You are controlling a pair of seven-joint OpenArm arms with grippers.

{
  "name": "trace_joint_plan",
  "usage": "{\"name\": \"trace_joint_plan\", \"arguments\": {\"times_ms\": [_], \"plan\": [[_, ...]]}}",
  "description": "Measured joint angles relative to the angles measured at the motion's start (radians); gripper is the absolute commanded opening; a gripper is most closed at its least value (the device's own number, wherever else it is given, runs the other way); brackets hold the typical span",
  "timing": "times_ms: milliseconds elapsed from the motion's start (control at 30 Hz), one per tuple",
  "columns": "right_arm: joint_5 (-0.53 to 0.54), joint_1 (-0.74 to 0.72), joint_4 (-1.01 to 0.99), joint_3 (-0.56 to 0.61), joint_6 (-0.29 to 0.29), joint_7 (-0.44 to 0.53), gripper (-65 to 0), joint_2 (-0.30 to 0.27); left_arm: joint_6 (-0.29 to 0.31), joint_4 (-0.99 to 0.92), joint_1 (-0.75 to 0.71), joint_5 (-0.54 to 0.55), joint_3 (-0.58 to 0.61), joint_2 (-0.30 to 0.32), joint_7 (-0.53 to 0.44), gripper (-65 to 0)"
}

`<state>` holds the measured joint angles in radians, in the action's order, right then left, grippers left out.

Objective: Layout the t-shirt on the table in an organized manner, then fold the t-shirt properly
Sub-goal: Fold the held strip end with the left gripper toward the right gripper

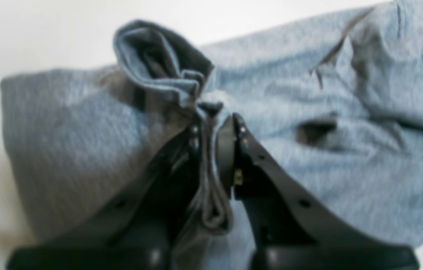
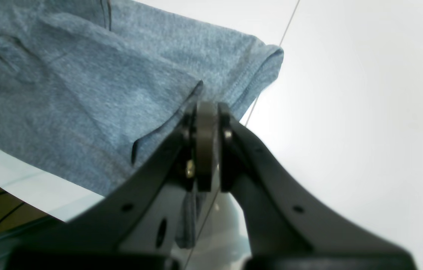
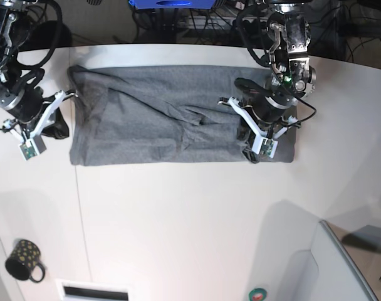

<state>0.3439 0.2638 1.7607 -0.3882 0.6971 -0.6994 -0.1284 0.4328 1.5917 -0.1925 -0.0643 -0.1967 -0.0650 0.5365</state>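
Grey cloth fills most of what I see: the t-shirt (image 3: 159,116) lies spread along the far part of the white surface (image 3: 190,213), a long rectangle running side to side, with loose creases across its middle. Its far hem runs close to the far edge of the surface, and the near half of the surface lies beyond its near hem.

My left fingers (image 1: 215,129) are pressed nearly together on a pinch of the t-shirt (image 1: 308,93); a thin strip of grey fabric passes down between them, and just above the tips a rolled fold of cloth stands up like a small cuff. In the base view this left gripper (image 3: 256,141) sits over the end of the shirt toward the right-hand edge of the surface, on top of the fabric.

My right fingers (image 2: 205,112) are also closed tight, with nothing between them; a stitched hem ends just beside them, and the thin dark seam line (image 2: 290,18) of the surface runs past that hem. In the base view this right gripper (image 3: 68,97) is at the shirt's opposite end, just beyond it toward the left-hand edge.

A small black dotted mug (image 3: 24,260) stands near the near-left corner of the surface, well apart from the shirt.
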Motion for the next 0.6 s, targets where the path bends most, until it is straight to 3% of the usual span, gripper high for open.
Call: {"name": "trace_joint_plan", "arguments": {"times_ms": [333, 433, 600], "plan": [[-0.001, 0.0, 0.0, -0.001, 0.0, 0.0, -62.7, 0.0, 0.0, -0.063, 0.042, -0.047, 0.074, -0.039, -0.001, -65.0], [0.0, 0.0, 0.0, -0.001, 0.0, 0.0, -62.7, 0.0, -0.047, -0.077, 0.045, -0.04, 0.076, -0.041, -0.001, -65.0], [0.0, 0.0, 0.0, -0.001, 0.0, 0.0, -62.7, 0.0, -0.06, -0.108, 0.047, -0.04, 0.076, -0.043, -0.005, -65.0]]}}
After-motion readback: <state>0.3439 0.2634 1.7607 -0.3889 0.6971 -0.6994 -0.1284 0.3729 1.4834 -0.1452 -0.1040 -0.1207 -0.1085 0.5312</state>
